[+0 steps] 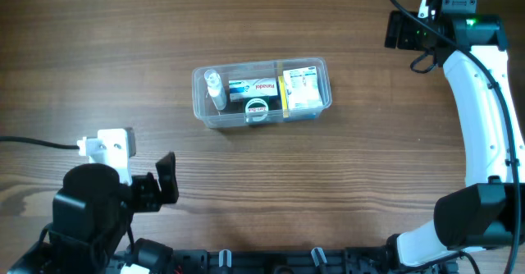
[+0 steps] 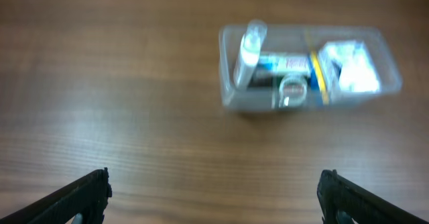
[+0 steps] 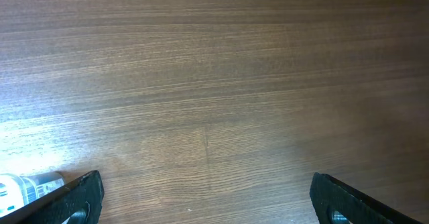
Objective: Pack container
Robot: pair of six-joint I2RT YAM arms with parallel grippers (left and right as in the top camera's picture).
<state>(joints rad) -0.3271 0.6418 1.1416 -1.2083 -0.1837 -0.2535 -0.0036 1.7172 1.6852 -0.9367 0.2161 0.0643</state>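
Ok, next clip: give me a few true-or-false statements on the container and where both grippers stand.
1. The container holds several items, including a small bottle. True.
2. The left gripper is shut on a box. False: it is open and empty, short of the container.
3. The right gripper hangs over the container. False: it is open above the wooden table, well away from the container.
4. A yellow-and-white box lies at the container's right end. True.
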